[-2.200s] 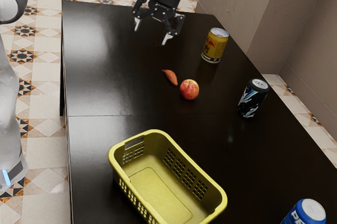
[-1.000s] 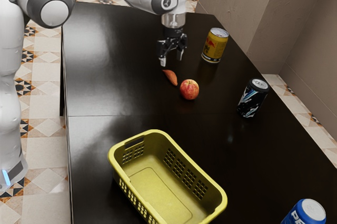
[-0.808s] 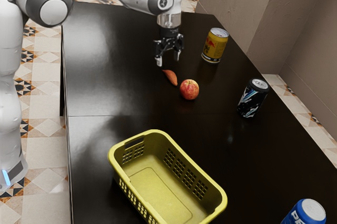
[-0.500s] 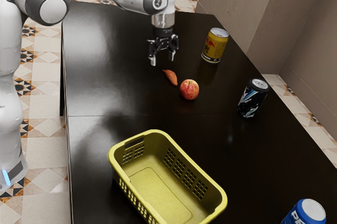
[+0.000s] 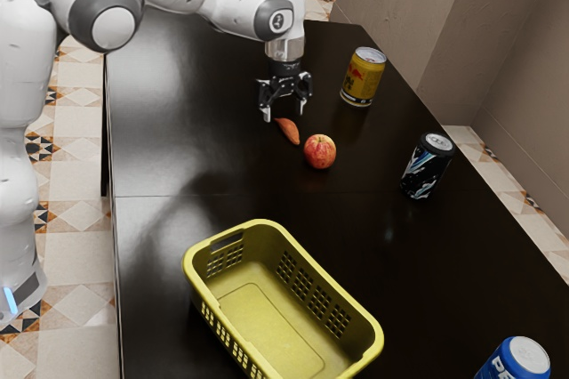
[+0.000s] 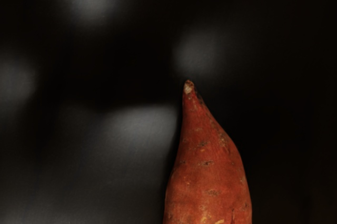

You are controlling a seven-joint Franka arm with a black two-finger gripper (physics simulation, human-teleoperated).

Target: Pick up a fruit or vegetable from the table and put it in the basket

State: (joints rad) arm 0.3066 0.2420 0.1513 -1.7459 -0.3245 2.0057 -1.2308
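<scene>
From the exterior view's left, the basket (image 5: pixel 267 326) sat on the table (image 5: pixel 178 85); the gripper (image 5: pixel 283 114) hung close over the sweet potato (image 5: pixel 288 132), fingers well apart, whether touching unclear; the sweet potato lay on the table, near the apple (image 5: pixel 320 152).
</scene>
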